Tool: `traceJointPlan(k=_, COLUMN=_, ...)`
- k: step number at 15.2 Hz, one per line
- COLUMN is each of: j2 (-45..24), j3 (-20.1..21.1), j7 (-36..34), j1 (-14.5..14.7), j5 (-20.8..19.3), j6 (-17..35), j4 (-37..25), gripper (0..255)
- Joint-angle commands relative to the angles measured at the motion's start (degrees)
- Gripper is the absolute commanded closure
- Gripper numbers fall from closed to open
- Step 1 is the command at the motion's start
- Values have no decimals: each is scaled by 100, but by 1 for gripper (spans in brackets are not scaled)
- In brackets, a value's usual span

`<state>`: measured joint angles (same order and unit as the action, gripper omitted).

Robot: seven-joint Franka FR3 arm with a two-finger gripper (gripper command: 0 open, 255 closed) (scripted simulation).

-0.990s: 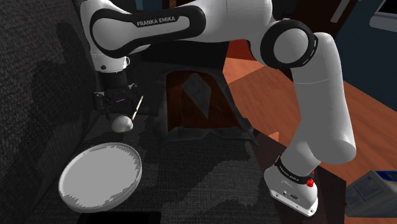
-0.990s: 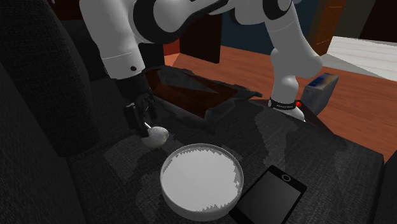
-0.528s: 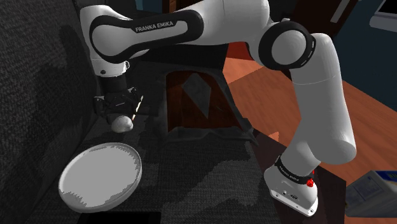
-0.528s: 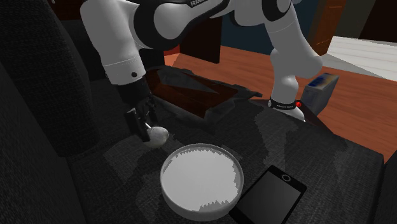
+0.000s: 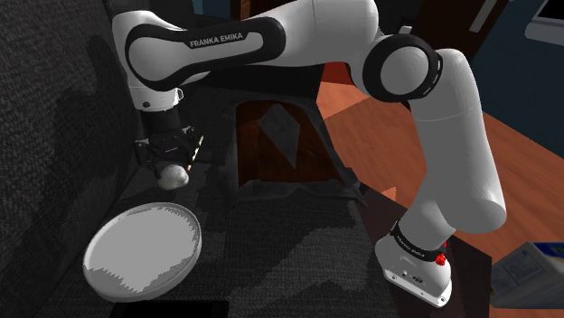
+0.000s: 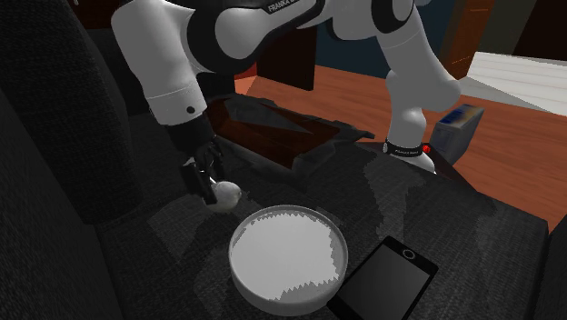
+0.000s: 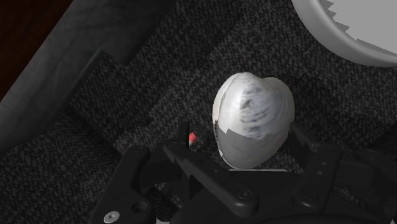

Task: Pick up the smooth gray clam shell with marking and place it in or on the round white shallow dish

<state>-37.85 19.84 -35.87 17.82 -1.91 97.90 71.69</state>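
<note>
The clam shell (image 7: 254, 118) was between the open fingers of the hand (image 7: 257, 153), not yet clasped. It was judged light, rigid and slippery; a centred hold was advised.

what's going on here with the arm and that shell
The white Franka arm has its black pincer open around the pale grey clam shell on the dark fabric surface. The round white dish sits close by, and the shell is not yet in it. The shell has not yet left the fabric.
</note>
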Motion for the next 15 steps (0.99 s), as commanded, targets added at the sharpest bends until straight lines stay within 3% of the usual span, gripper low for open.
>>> traceJointPlan(k=1, j2=-63, j3=-20, j7=2, j1=-13, j5=-15, j6=387, j4=82, gripper=255)
traceJointPlan(k=4, j2=36, j3=9, j7=-75, j1=27, j5=11, j6=426, j4=208, gripper=255)
traceJointPlan(k=15, j2=141, j3=30, j7=-138, j1=84, j5=44, j6=-352, j4=-480, gripper=255)
